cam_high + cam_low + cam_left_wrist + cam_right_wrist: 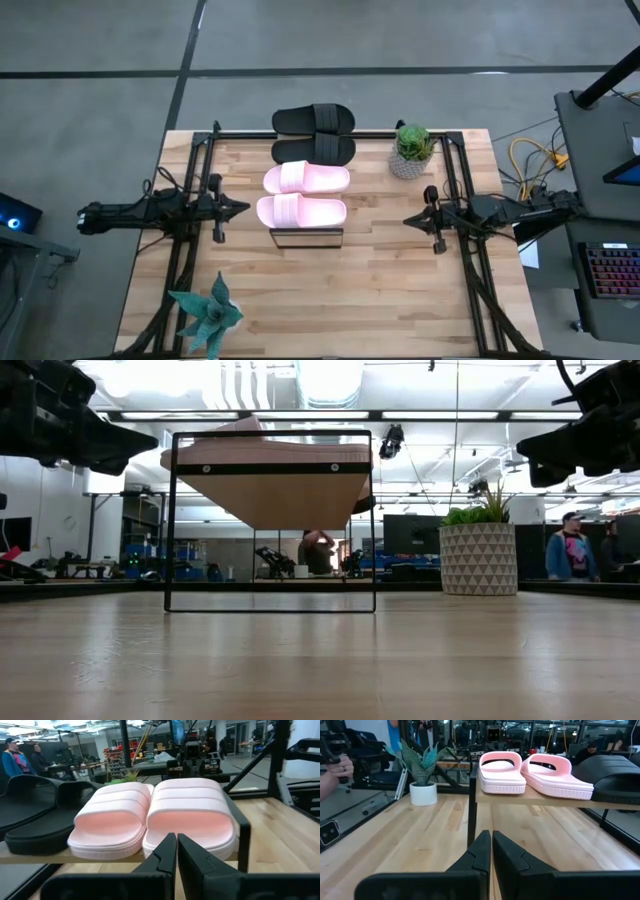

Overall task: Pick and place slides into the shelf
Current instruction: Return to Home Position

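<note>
Left pincer (243,207) and right pincer (408,218) pressed together, empty; slides (305,179) on the shelf (306,238) between them; judged light, soft foam; pinch the wide strap's edge.

Bright even overhead light, ceiling lights (330,375) glaring (low view), faint shadows on tabletop (400,260).

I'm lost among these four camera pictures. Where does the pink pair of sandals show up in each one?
High view: pink slides at the centre, side by side on the shelf.
Low view: only a pink sliver atop the shelf.
Left wrist view: filling the middle, black slides beside them.
Right wrist view: ahead on the shelf, near its corner post.
Shared landmark: the shelf's black frame.
</note>
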Tool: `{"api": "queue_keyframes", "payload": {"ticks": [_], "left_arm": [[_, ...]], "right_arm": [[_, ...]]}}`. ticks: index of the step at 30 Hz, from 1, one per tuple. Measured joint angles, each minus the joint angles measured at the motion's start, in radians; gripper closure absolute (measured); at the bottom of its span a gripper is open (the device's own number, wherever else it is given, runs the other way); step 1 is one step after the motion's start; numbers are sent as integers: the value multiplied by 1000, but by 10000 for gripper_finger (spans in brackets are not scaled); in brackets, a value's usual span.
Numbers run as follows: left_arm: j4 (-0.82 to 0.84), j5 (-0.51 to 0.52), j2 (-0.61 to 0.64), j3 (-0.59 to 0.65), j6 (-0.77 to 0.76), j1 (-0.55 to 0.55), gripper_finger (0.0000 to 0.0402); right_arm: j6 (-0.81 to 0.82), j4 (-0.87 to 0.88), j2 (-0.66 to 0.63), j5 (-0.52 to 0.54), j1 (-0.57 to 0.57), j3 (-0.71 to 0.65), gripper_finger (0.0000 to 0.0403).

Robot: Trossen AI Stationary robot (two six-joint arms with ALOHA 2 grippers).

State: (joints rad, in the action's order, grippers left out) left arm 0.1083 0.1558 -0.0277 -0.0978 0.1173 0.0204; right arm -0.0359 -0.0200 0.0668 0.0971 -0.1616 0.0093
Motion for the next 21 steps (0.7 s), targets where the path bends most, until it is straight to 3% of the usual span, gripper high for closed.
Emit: {"api": "queue_keyframes", "payload": {"ticks": [5, 21], "left_arm": [[-2, -49, 0, 0, -6, 0, 402], [-22, -47, 0, 0, 18, 0, 402]], "right_arm": [[-14, 0, 0, 0, 0, 0, 394], [27, 0, 0, 5, 0, 0, 394]]}}
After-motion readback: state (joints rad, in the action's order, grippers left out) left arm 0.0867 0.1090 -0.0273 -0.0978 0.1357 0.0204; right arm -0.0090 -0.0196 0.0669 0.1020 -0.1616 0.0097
